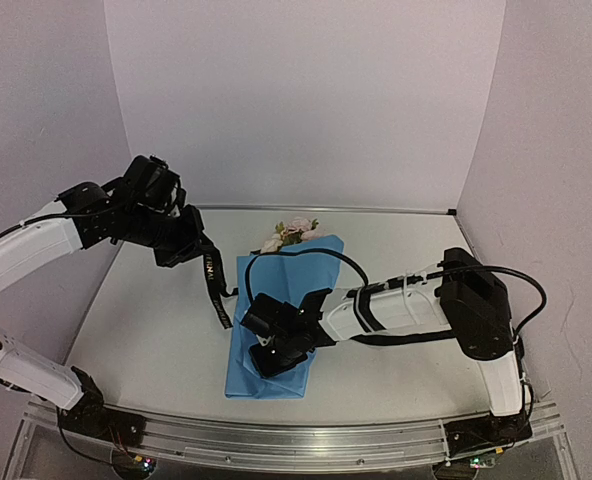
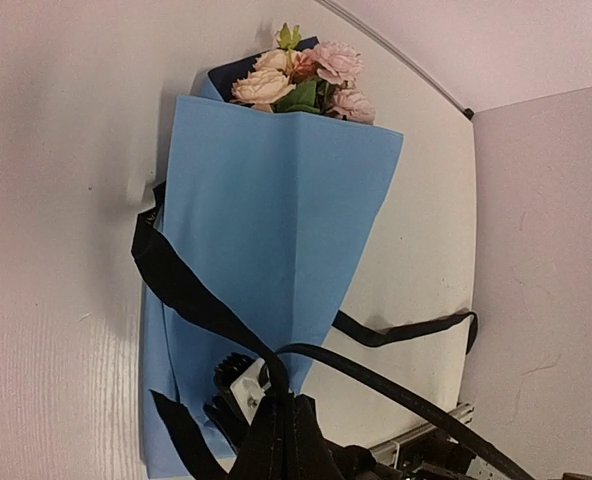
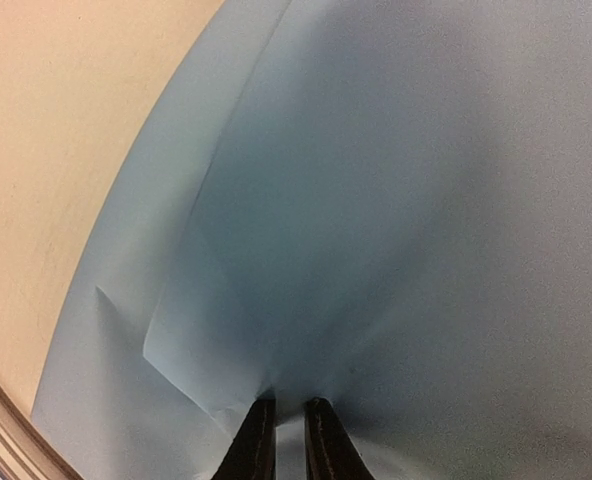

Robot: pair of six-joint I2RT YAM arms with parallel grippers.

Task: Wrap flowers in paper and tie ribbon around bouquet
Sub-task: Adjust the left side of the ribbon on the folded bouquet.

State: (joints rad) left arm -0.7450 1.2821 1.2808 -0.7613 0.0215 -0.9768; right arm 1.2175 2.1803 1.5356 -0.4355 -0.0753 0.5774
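Note:
The bouquet lies lengthwise on the table, the light blue paper (image 1: 278, 285) (image 2: 276, 200) folded around the flowers' stems. Their pale pink heads (image 1: 296, 230) (image 2: 306, 75) stick out at the far end. My left gripper (image 1: 196, 257) (image 2: 281, 398) is raised left of the bundle and shut on the black ribbon (image 1: 216, 295) (image 2: 191, 295). The ribbon runs down from it to the paper's left edge, and another stretch lies on the table at the bundle's right side. My right gripper (image 1: 276, 350) (image 3: 288, 402) rests on the bundle's near end, its fingers pinched on a fold of paper (image 3: 406, 200).
The right arm's black cable (image 1: 316, 256) (image 2: 416, 400) loops over the bundle. A metal rail (image 1: 296, 440) runs along the table's near edge. White walls close in the back and both sides. Bare tabletop (image 1: 146, 330) lies left of the bundle.

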